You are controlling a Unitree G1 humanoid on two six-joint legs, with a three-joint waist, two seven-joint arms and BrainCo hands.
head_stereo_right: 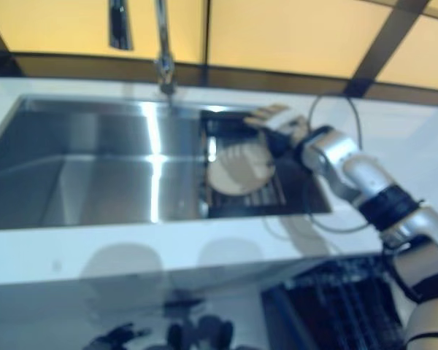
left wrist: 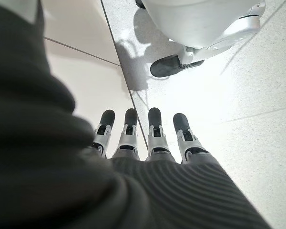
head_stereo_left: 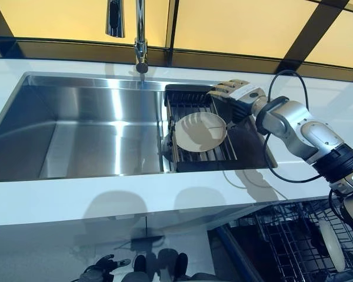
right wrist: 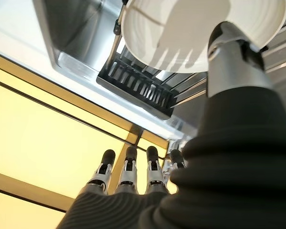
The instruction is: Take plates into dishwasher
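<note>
Over the sink's right end: one plate on a drying rack, right hand above it.

Item: pale round plate (head_stereo_left: 200, 131) lying flat on the dark slatted rack (head_stereo_left: 188, 103) that spans the right end of the steel sink (head_stereo_left: 76, 129). Right hand (head_stereo_left: 232, 94) hovers at the plate's far right edge, fingers straight and side by side, thumb (right wrist: 231, 52) extended over the plate; nothing gripped. Faucet (head_stereo_left: 140, 35) stands behind the sink, just left of the rack. White counter (head_stereo_left: 106, 200) runs along the near side. Open dishwasher rack (head_stereo_left: 294, 241) lies below at lower right, holding another plate (head_stereo_left: 335, 244) upright. Left hand (left wrist: 148, 138) hangs low over the floor, fingers straight, empty.
</note>
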